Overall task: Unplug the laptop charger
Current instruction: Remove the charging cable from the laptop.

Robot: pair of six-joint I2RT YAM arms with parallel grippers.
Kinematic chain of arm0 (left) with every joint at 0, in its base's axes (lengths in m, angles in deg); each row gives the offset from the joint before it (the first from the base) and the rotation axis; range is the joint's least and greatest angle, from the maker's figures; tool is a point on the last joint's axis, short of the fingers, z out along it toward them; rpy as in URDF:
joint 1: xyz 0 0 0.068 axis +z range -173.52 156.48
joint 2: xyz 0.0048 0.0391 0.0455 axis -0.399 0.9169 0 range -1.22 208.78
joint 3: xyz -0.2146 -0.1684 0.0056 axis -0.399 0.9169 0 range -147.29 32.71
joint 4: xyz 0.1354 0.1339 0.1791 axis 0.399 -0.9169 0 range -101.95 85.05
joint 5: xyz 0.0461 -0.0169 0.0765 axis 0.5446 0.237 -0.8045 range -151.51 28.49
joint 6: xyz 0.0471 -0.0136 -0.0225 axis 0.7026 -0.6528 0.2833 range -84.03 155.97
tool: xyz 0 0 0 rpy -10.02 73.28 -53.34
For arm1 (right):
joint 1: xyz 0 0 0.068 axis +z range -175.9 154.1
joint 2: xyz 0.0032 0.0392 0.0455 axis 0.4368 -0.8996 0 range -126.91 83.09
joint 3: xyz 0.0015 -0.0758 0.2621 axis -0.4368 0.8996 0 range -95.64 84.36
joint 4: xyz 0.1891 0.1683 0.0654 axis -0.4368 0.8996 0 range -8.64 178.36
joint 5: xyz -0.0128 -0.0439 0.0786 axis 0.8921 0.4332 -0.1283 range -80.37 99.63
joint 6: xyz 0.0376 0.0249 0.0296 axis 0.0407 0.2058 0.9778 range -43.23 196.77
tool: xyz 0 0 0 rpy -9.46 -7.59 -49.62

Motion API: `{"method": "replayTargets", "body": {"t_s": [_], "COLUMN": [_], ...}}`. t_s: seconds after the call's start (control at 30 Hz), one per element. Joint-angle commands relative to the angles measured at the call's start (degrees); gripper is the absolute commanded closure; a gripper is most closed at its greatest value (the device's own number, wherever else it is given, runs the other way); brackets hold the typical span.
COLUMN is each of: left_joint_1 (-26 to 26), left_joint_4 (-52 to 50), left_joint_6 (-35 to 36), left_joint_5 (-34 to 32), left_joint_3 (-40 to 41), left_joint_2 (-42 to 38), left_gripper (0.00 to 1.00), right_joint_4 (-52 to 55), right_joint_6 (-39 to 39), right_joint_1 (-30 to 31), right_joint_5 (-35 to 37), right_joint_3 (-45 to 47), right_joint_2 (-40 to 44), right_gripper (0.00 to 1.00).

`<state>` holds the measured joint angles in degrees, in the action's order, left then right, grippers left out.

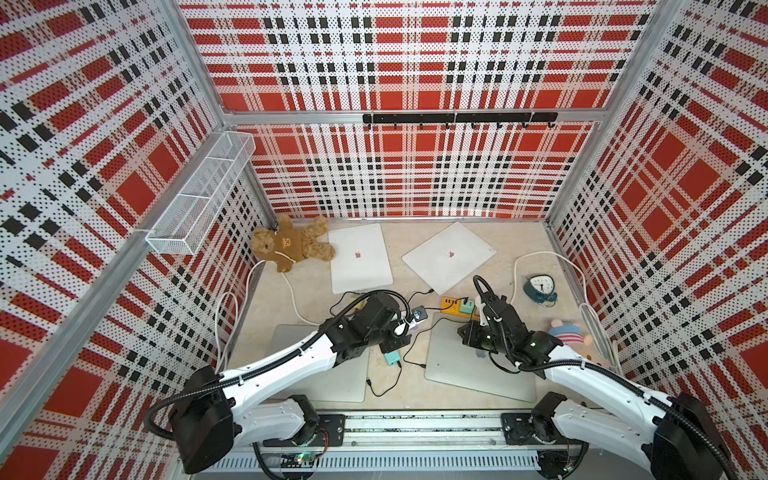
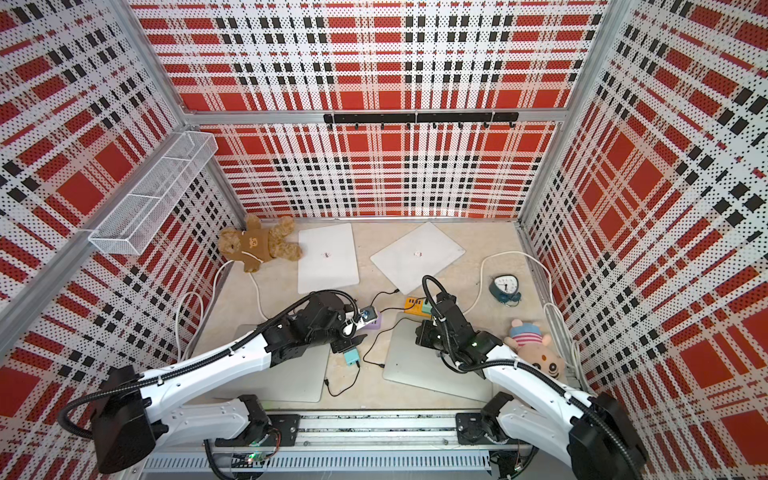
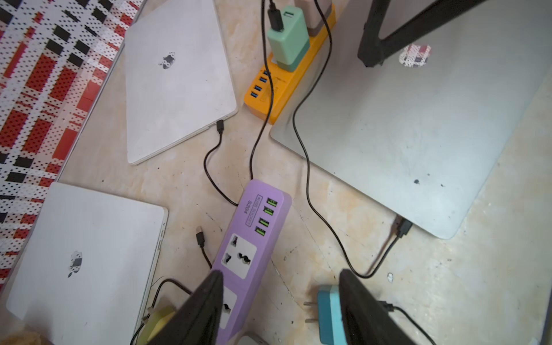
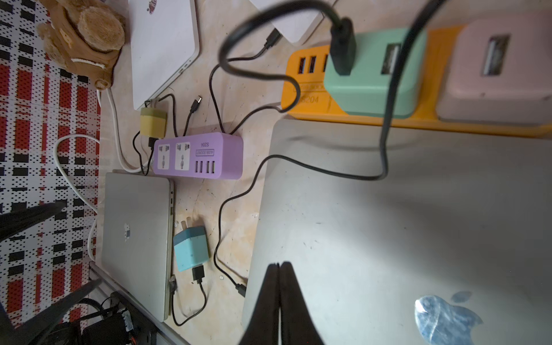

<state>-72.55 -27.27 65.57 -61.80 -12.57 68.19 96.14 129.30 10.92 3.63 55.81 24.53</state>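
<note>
A blue laptop charger [image 3: 328, 313] lies flat on the table with its two prongs bare, apart from the purple power strip [image 3: 254, 239]. Its black cable loops to the side of the left grey laptop [image 4: 137, 239]. My left gripper [image 3: 280, 271] hangs open just above the charger and the strip, its jaws wide apart and nothing between them. In both top views the charger [image 1: 392, 357] shows just below that gripper [image 1: 394, 344]. My right gripper [image 4: 279, 263] is shut and empty over the lid of the right grey laptop [image 4: 388, 224].
An orange power strip [image 3: 280, 86] carries a green charger [image 3: 288, 38] and a pink one [image 4: 501, 68]. A yellow charger [image 4: 153, 125] lies by the purple strip. Two white laptops [image 1: 359, 257] [image 1: 449, 255], a teddy bear [image 1: 291, 245], a clock [image 1: 540, 286] and a plush toy [image 1: 569, 332] stand around.
</note>
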Motion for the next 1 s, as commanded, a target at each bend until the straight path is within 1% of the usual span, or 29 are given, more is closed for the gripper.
{"method": "replayTargets", "body": {"t_s": [0.0, 0.13, 0.23, 0.47, 0.57, 0.7, 0.97], "left_joint_1": [0.43, 0.26, -0.41, -5.10, -6.10, -6.24, -8.14], "left_joint_4": [-1.29, -0.91, -0.38, 2.82, 3.84, 3.44, 2.86], "left_joint_6": [7.18, 10.99, 12.87, 16.60, 16.54, 15.03, 15.03], "left_joint_5": [1.90, 4.12, 5.34, 3.51, 4.15, 8.42, 8.82], "left_joint_3": [-1.32, -1.26, -1.53, 1.56, 2.51, 2.43, 2.77], "left_joint_2": [2.28, 4.78, 6.12, 7.52, 8.23, 9.83, 13.51], "left_gripper": [0.38, 0.41, 0.43, 0.48, 0.50, 0.54, 0.57], "right_joint_4": [-4.89, -6.85, -7.46, -8.70, -8.99, -8.36, -8.09], "right_joint_6": [2.47, 3.50, 4.35, 6.08, 6.62, 6.92, 7.69], "right_joint_1": [-0.49, -0.48, -0.52, -0.44, -0.44, -0.52, -0.47], "right_joint_5": [-2.72, -4.97, -5.74, -8.88, -9.08, -9.25, -9.45], "right_joint_3": [1.91, 3.48, 4.51, 7.32, 8.47, 9.50, 11.07], "right_joint_2": [-1.24, -3.08, -2.85, -2.38, -1.67, -0.81, 0.53], "right_gripper": [0.93, 0.93, 0.93, 0.92, 0.92, 0.92, 0.92]}}
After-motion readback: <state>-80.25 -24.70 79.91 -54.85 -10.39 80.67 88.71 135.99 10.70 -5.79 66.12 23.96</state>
